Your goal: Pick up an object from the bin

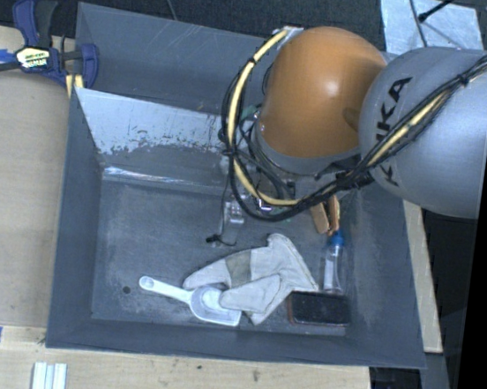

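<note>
Orange-capped arm [319, 92] reaching over bin [81, 212], end effector [229, 225] beside grey glove [261, 276]

free: bin's left floor [145, 230] | obstacles right: grey glove [259, 276], white scoop [190, 298], black block [319, 309]

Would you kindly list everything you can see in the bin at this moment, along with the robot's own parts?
Bin: one, grey metal, mid-picture.
Scoop: one, white, front floor, left of the glove.
Glove: one, pale grey, crumpled, floor centre.
Block: one, black, flat, front right.
Vial: one, clear with blue cap, behind the block.
Brown piece: one, partly under the arm.
Arm: one, silver with orange cover, from the right.
Gripper: one, over bare floor behind the glove.
</note>
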Controlling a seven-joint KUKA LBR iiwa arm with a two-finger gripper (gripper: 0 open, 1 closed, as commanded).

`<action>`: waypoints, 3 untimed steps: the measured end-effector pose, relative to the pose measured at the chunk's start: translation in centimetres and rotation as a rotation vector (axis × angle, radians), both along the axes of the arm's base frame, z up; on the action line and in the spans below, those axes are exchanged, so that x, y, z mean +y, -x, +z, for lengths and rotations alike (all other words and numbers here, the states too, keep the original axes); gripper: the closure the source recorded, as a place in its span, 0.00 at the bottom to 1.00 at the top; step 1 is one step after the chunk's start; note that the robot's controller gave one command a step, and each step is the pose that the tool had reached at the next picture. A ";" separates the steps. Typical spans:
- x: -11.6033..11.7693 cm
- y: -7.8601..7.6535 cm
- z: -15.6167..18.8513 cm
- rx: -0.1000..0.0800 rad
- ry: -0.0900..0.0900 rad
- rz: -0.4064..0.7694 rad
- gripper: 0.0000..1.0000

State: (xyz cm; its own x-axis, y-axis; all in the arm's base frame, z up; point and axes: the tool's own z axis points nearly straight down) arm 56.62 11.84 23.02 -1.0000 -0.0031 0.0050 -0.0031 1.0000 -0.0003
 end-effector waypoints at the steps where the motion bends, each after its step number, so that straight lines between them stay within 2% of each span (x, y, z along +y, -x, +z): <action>1: 0.0 0.0 0.2 -0.001 0.000 -0.001 0.00; 2: -0.7 -1.7 0.0 -0.010 -0.001 0.019 0.00; 3: -4.8 1.5 -4.3 -0.011 -0.002 0.022 0.00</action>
State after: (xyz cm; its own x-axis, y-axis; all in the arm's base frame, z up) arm 55.12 7.09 18.76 -0.9997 -0.0247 -0.0064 -0.0247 0.9997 0.0013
